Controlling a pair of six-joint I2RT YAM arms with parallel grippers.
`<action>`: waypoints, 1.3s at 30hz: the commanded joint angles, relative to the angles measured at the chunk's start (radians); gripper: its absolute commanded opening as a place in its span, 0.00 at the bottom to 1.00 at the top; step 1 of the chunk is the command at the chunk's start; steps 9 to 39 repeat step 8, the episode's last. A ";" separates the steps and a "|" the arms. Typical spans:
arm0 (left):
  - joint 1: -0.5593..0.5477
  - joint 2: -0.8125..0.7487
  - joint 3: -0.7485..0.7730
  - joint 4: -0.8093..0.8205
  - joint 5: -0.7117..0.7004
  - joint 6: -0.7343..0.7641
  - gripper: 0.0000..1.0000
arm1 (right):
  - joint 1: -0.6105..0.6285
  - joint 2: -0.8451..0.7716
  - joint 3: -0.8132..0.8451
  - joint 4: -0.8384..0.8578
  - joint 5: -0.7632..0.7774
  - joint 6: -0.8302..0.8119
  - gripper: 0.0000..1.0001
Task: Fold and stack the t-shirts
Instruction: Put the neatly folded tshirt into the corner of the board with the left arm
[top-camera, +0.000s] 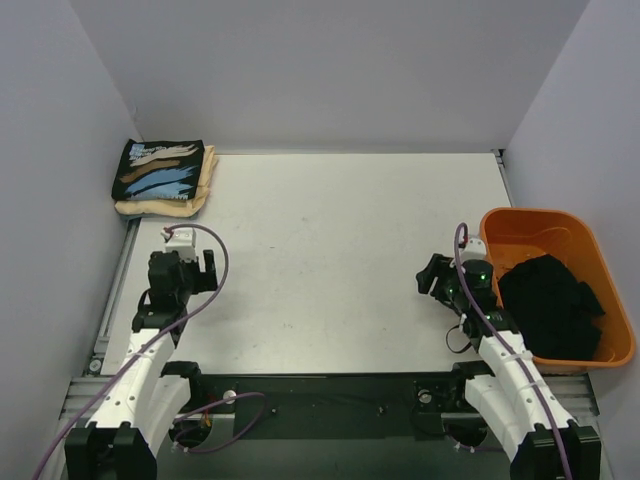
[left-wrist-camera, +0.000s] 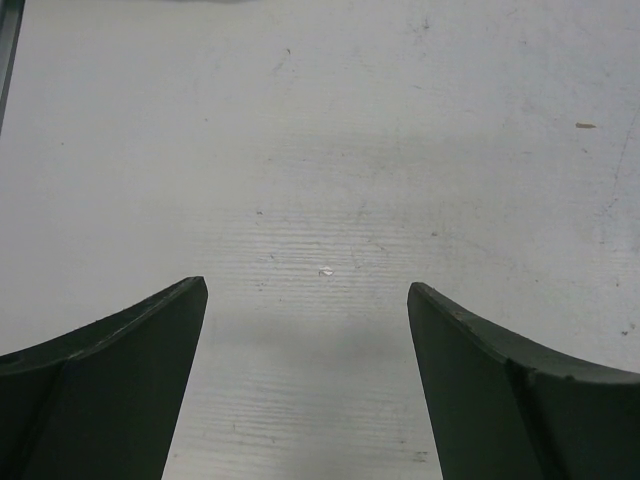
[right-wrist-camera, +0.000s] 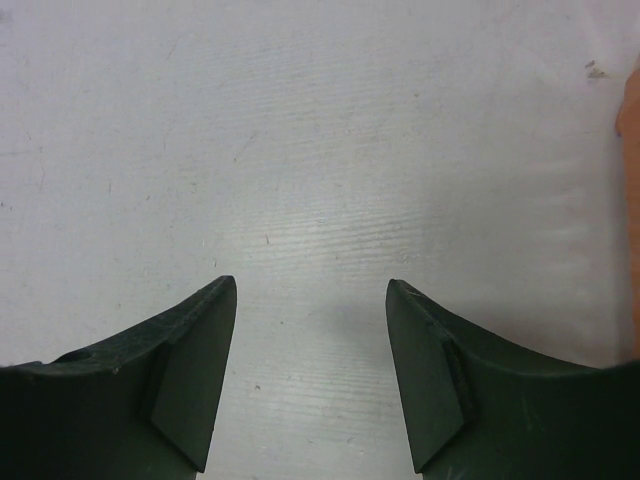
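Hanging over the white table (top-camera: 330, 250), both arms sit near their own front corners, well apart from each other. Left gripper (left-wrist-camera: 308, 290): jaws spread wide, only scuffed tabletop showing between the two dark fingers (left-wrist-camera: 120, 380). Right gripper (right-wrist-camera: 312, 288): same story, jaws parted and holding nothing, with a sliver of orange at the right edge of its wrist view. That's the orange bin (top-camera: 530, 222), just beside the right arm at the table's right edge. Inside it lies black t-shirt cloth (top-camera: 550, 300), heaped loosely and unfolded; one shirt or several, I can't tell from here. Over at the far left corner, against the wall, there's a folded stack. The black t-shirt with the blue, white and tan brush-stroke print (top-camera: 162, 172) lies on top. The pale yellow-tan t-shirt (top-camera: 203, 185) is under it, its edges showing along the right and near sides. The left gripper is near that stack but apart from it, touching no cloth.
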 joint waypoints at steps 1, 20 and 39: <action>-0.008 -0.013 -0.013 0.098 -0.022 -0.042 0.92 | -0.002 -0.035 -0.007 0.044 0.024 -0.005 0.57; -0.008 -0.027 -0.012 0.086 -0.054 -0.076 0.94 | -0.002 -0.025 -0.002 0.048 0.011 -0.011 0.57; -0.008 -0.027 -0.012 0.086 -0.054 -0.076 0.94 | -0.002 -0.025 -0.002 0.048 0.011 -0.011 0.57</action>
